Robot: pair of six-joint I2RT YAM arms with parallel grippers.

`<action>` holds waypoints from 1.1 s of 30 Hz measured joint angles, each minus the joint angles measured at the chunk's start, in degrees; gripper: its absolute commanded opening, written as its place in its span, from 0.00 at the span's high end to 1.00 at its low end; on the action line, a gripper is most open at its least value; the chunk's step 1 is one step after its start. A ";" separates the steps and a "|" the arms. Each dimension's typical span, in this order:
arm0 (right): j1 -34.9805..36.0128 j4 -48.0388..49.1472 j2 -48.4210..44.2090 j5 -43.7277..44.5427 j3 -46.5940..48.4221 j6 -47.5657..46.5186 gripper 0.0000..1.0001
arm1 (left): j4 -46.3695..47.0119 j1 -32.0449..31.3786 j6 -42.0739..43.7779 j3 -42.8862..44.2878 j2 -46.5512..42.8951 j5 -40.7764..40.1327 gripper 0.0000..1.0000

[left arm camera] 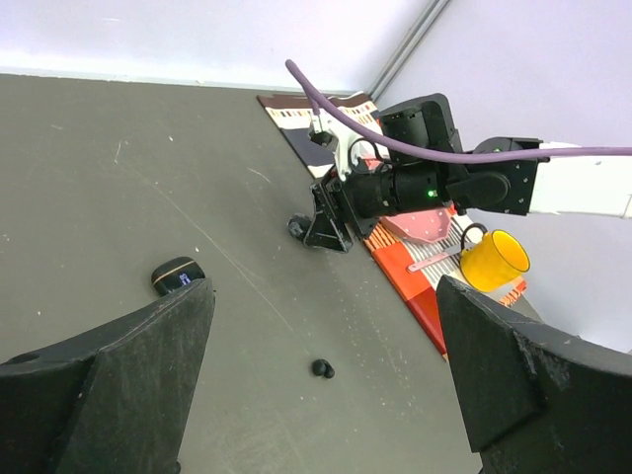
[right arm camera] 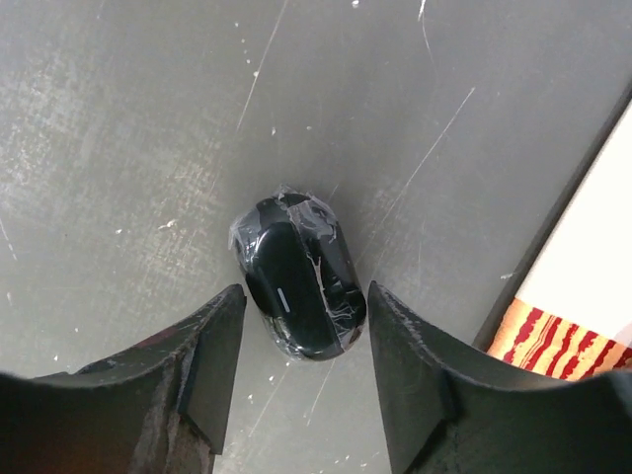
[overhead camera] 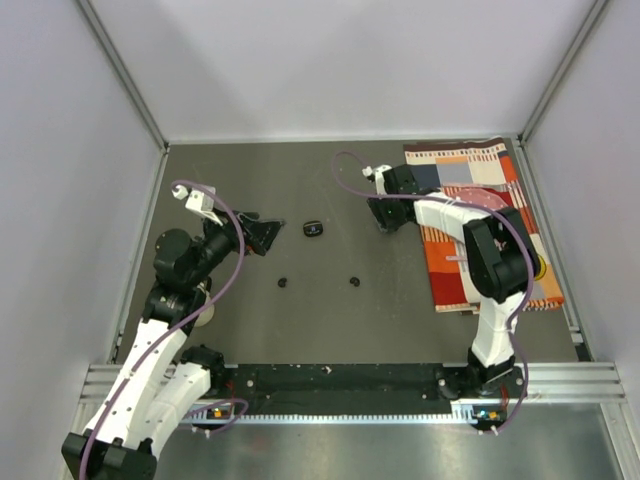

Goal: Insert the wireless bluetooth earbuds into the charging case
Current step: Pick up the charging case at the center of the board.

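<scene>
No earbud looks inserted yet; two earbuds lie loose on the bench; the right fingers straddle a closed black oval pod, pinching or not I cannot tell; the left fingers hang spread and empty.

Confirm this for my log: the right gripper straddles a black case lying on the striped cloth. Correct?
No. The case lies on the grey table beside the striped cloth, not on it, as the right wrist view shows. The right gripper does straddle it.
</scene>
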 measured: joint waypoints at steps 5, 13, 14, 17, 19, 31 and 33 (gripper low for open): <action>-0.07 -2.58 1.90 -0.61 2.60 -0.13 0.56 | -0.72 0.00 0.00 -0.02 0.00 -0.11 0.01; -0.07 -4.04 2.60 -0.35 3.93 -0.13 0.50 | -1.31 0.00 -0.02 -0.22 -0.02 -0.09 0.01; -0.07 -4.07 2.60 -0.28 3.93 -0.20 0.50 | -1.33 0.00 -0.02 -0.22 -0.02 -0.09 0.01; -0.09 -4.59 2.73 0.17 3.93 -0.48 0.47 | -1.40 0.00 -0.02 -0.22 0.04 -0.02 0.01; -0.11 -5.35 3.06 0.33 3.93 -0.57 0.46 | -1.44 0.00 -0.04 -0.22 0.24 0.13 0.01; -0.11 -6.23 3.50 0.09 4.70 -1.44 0.77 | -1.68 0.00 -0.04 -0.28 0.76 1.36 0.01; -0.11 -6.25 3.50 -0.07 4.70 -1.33 0.83 | -1.66 0.00 -0.07 -0.44 0.76 1.44 0.01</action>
